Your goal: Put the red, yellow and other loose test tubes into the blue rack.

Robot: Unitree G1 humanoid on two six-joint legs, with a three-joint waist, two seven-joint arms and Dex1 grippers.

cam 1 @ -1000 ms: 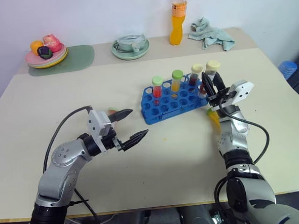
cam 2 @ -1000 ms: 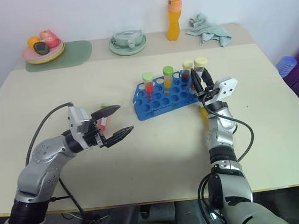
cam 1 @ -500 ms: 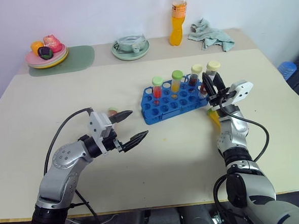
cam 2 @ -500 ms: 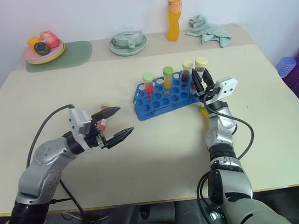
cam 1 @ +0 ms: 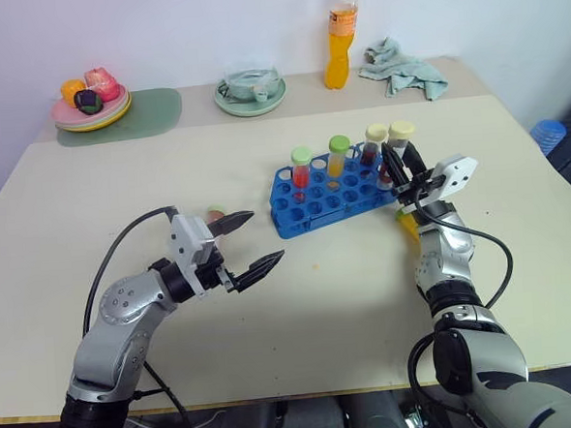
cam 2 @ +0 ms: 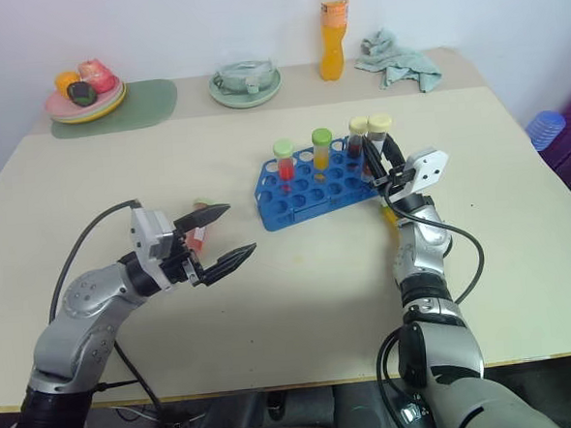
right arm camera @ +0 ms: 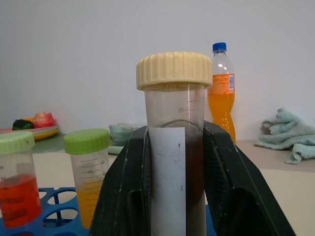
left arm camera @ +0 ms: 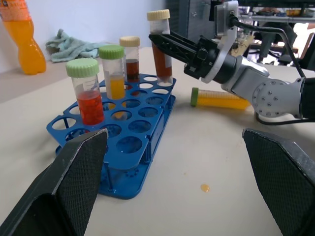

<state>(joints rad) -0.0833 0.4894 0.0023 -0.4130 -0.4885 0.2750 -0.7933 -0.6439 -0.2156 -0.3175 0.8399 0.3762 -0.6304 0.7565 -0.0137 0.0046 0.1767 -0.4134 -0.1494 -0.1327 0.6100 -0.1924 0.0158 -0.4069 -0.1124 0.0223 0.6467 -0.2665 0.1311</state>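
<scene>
The blue rack (cam 1: pixel 329 204) sits mid-table and holds three upright tubes: red with a green cap (cam 1: pixel 300 167), yellow with a green cap (cam 1: pixel 337 156), and dark brown with a cream cap (cam 1: pixel 374 143). My right gripper (cam 1: pixel 396 155) is shut on another dark brown, cream-capped tube (right arm camera: pixel 174 147), held upright at the rack's right end. A yellow tube with a green cap (left arm camera: pixel 219 98) lies on the table below that gripper. My left gripper (cam 1: pixel 265 235) hovers open and empty to the left of the rack. A reddish tube (cam 1: pixel 213 218) lies partly hidden behind its fingers.
Along the table's back edge stand an orange drink bottle (cam 1: pixel 340 34), a crumpled teal cloth (cam 1: pixel 403 66), a pale green plate (cam 1: pixel 249 90) and a plate of toy fruit (cam 1: pixel 89 100) on a green mat. A blue stool (cam 1: pixel 549 132) stands off the table's right side.
</scene>
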